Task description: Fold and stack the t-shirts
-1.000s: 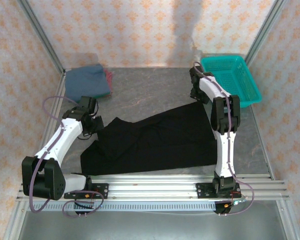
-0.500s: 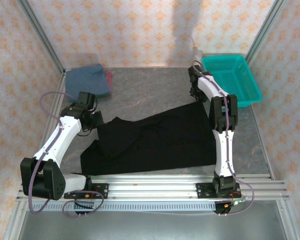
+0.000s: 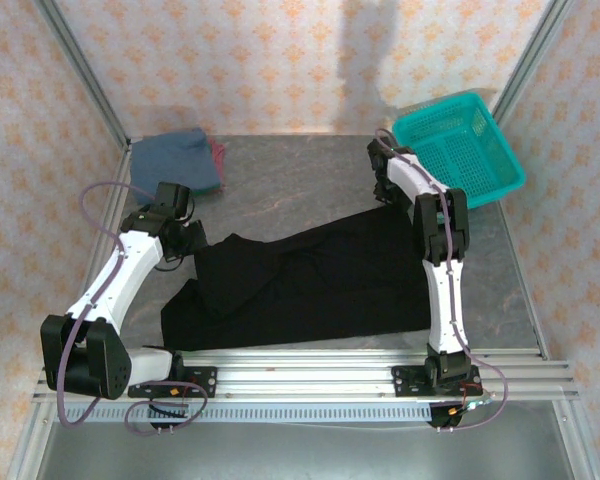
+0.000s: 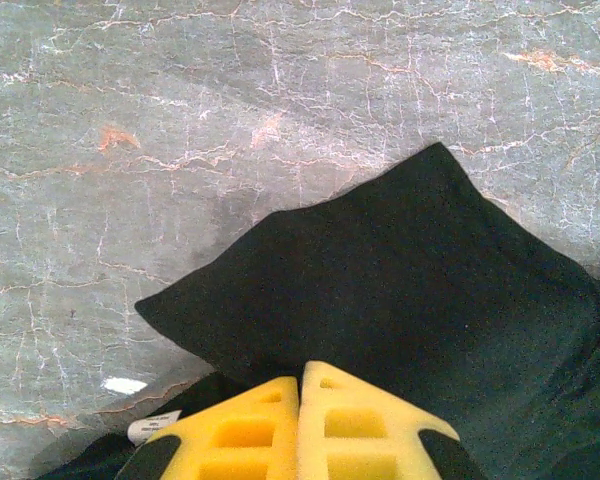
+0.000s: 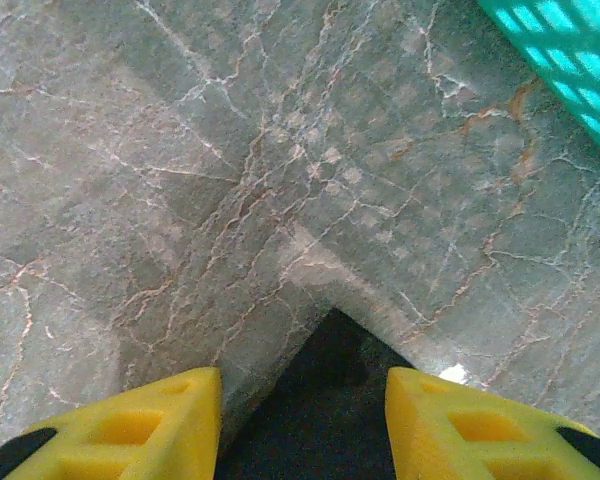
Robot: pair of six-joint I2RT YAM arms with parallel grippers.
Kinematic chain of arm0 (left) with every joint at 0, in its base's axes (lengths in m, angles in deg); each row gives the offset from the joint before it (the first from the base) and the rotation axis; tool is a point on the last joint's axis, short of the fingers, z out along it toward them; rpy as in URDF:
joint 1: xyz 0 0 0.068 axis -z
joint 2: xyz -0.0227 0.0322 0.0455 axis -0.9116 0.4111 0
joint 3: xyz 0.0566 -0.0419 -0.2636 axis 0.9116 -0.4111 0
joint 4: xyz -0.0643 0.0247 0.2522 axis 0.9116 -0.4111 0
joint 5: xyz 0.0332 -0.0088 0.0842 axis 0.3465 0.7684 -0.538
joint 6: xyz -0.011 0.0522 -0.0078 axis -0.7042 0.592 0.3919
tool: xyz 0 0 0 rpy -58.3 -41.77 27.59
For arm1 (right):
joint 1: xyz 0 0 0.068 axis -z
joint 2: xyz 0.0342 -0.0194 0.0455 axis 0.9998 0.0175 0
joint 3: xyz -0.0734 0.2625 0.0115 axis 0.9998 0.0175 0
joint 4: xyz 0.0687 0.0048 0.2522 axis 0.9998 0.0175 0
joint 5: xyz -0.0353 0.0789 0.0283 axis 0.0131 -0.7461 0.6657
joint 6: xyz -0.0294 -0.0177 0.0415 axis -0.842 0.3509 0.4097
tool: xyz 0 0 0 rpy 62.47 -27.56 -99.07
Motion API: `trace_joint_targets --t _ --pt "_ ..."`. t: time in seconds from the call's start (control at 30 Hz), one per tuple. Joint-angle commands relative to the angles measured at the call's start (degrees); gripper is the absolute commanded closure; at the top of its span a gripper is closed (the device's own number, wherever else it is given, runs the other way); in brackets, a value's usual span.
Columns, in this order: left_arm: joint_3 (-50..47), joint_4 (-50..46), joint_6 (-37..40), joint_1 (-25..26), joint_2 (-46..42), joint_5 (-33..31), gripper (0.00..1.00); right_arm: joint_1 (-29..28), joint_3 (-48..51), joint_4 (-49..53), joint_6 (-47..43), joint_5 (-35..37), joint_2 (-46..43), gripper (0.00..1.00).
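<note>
A large black t-shirt (image 3: 310,285) lies spread across the middle of the table. My left gripper (image 3: 187,243) is at its upper left corner. In the left wrist view that gripper (image 4: 300,368) is shut on the black cloth (image 4: 400,270), and a pointed flap sticks out ahead of the fingertips. My right gripper (image 3: 383,190) hovers at the shirt's far right corner. In the right wrist view it (image 5: 302,385) stands open, with the corner tip of the black cloth (image 5: 330,410) between its fingers. A slate-blue t-shirt (image 3: 175,160) lies folded at the back left, with a pinkish-red one (image 3: 218,160) showing at its right edge.
A teal mesh basket (image 3: 460,150) sits at the back right, close to the right arm's elbow, and its edge (image 5: 570,40) shows in the right wrist view. Bare marble table (image 3: 300,175) lies between the folded stack and the basket. Aluminium rails run along the near edge.
The right gripper has come down a little over the shirt's far corner, and the teal basket has turned and slid slightly. The left gripper moved a little toward the back with the cloth.
</note>
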Motion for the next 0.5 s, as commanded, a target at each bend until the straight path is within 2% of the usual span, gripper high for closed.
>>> trace_joint_targets --t 0.0,0.13,0.3,0.4,0.47 --pt "1.0 -0.9 1.6 -0.4 0.1 -2.6 1.00 0.5 -1.0 8.9 0.1 -0.1 4.3 0.55" --pt "0.4 -0.7 1.9 -0.6 0.1 -2.4 1.00 0.3 -1.4 9.1 0.5 0.4 4.5 0.69" --pt "0.3 -0.6 2.2 -1.2 -0.7 -2.3 1.00 0.1 -3.3 10.7 -0.3 0.5 5.6 0.79" --pt "0.4 -0.8 2.6 -1.7 -1.1 -2.0 1.00 0.0 -3.3 10.8 -0.2 0.6 5.7 0.94" --pt "0.3 -0.9 2.8 -1.8 -1.3 -1.9 1.00 0.0 -3.4 10.9 -0.1 0.6 5.7 1.00"
